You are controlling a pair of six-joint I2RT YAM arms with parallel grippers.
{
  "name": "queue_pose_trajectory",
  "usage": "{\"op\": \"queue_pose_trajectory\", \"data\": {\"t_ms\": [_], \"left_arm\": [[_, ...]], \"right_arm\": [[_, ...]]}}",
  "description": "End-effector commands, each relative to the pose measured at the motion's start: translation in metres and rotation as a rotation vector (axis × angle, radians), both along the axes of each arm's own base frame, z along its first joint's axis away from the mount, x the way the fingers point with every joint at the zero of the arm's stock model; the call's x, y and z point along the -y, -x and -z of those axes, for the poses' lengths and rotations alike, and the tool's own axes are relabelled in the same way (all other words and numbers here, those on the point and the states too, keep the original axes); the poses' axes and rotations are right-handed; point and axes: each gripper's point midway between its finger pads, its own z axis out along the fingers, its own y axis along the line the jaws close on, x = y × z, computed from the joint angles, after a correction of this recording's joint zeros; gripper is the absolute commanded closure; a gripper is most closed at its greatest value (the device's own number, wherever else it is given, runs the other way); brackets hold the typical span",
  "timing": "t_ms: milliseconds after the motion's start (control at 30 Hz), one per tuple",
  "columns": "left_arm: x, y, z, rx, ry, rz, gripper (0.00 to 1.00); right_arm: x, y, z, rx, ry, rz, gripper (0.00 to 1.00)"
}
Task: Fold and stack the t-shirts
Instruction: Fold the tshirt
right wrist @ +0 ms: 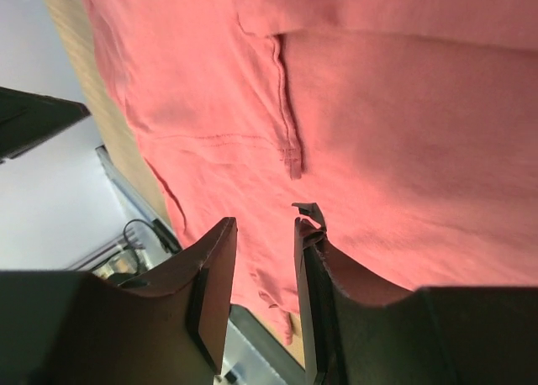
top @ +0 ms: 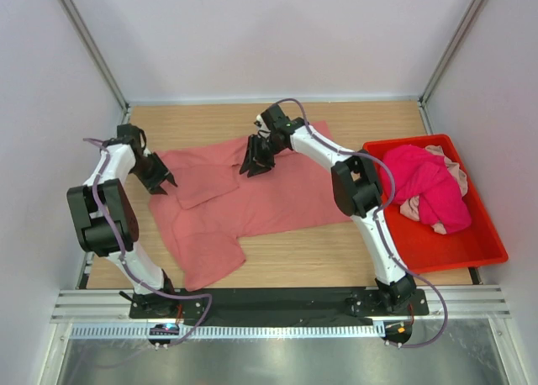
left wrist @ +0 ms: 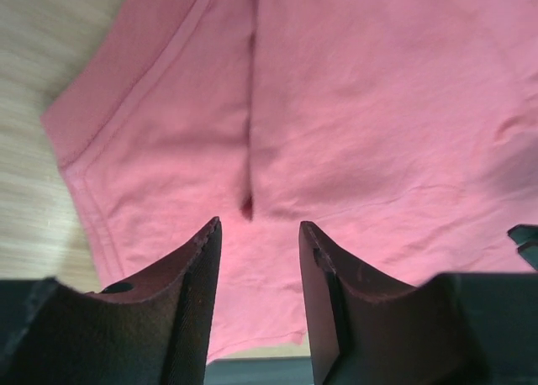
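A large salmon t-shirt (top: 269,196) lies spread on the wooden table, with one flap folded in near its left side and a sleeve trailing toward the near edge. My left gripper (top: 162,183) hovers at the shirt's left edge. It is open, with only salmon t-shirt cloth (left wrist: 361,108) showing below between its fingers (left wrist: 193,267). My right gripper (top: 254,166) stands over the shirt's far middle, also open and empty, above a stitched seam of the cloth (right wrist: 403,108). A bright magenta t-shirt (top: 429,187) and a pale pink one (top: 455,168) lie bunched in the red bin.
The red plastic bin (top: 471,255) stands at the right side of the table, beside the right arm's elbow. Bare wood (top: 336,255) shows in front of the shirt and along the back. White walls enclose the table on three sides.
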Motion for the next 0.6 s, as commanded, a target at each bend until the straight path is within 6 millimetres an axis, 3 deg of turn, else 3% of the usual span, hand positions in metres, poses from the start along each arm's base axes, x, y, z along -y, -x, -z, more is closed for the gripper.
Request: {"op": "queue_pose_trajectory", "data": {"t_ms": [0, 67, 167, 200, 233, 300, 333, 400, 567], "left_arm": [[-0.011, -0.053, -0.034, 0.22, -0.011, -0.021, 0.58], [-0.013, -0.076, -0.042, 0.279, 0.006, -0.035, 0.6], [-0.019, -0.112, -0.034, 0.33, 0.017, -0.064, 0.62], [-0.022, -0.119, -0.031, 0.336, 0.013, -0.071, 0.62], [-0.026, -0.124, -0.013, 0.301, 0.005, -0.092, 0.62], [-0.034, -0.137, -0.007, 0.29, -0.016, -0.111, 0.64], [-0.039, -0.137, 0.015, 0.236, -0.033, -0.126, 0.64], [-0.048, -0.136, 0.037, 0.156, -0.062, -0.147, 0.64], [-0.069, -0.129, 0.066, 0.005, -0.149, -0.149, 0.65]], "right_arm": [[0.021, -0.019, -0.017, 0.099, 0.073, 0.014, 0.59], [0.026, -0.023, -0.022, 0.121, 0.088, 0.02, 0.59], [0.039, -0.03, -0.025, 0.137, 0.116, 0.044, 0.58], [0.046, -0.034, -0.031, 0.148, 0.12, 0.057, 0.58], [0.053, -0.036, -0.031, 0.151, 0.138, 0.069, 0.58], [0.067, -0.042, -0.035, 0.163, 0.154, 0.093, 0.58], [0.074, -0.045, -0.035, 0.168, 0.164, 0.107, 0.58], [0.091, -0.051, -0.037, 0.175, 0.185, 0.136, 0.58], [0.124, -0.058, -0.033, 0.198, 0.275, 0.168, 0.57]]}}
